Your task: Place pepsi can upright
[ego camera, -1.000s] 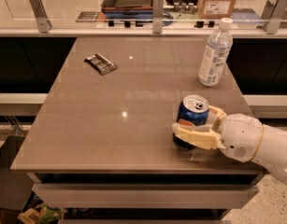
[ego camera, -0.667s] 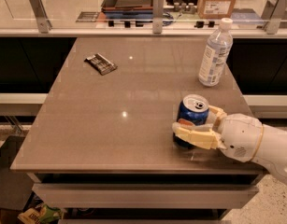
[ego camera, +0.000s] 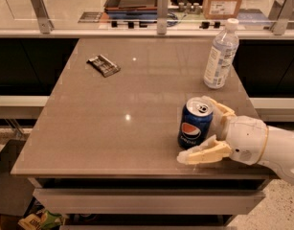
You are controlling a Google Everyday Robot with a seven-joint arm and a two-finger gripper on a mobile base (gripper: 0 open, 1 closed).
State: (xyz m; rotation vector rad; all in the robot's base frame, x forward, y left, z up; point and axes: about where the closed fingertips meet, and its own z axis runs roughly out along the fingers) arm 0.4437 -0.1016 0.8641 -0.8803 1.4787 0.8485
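the gripper (ego camera: 196, 131) sits at the front right of the table (ego camera: 103, 128), its fingers spread to either side of the pepsi can (ego camera: 194, 124). a second ago the near finger (ego camera: 204, 153) lay across the front of the can, clamped on it. now it has dropped away and lies low in front of the can's base, while the far finger shows behind the rim. the grip reads as released.

the can stands upright on its own base, logo facing forward and silver top up, so the placing looks done. what seems left is to back the fingers away without knocking it.

the arm (ego camera: 276, 150) comes in low from the right edge, wrist roughly level with the tabletop and fingers pointing left. a water bottle (ego camera: 220, 56) stands well behind the can, and a small dark packet (ego camera: 103, 65) lies at the far left.
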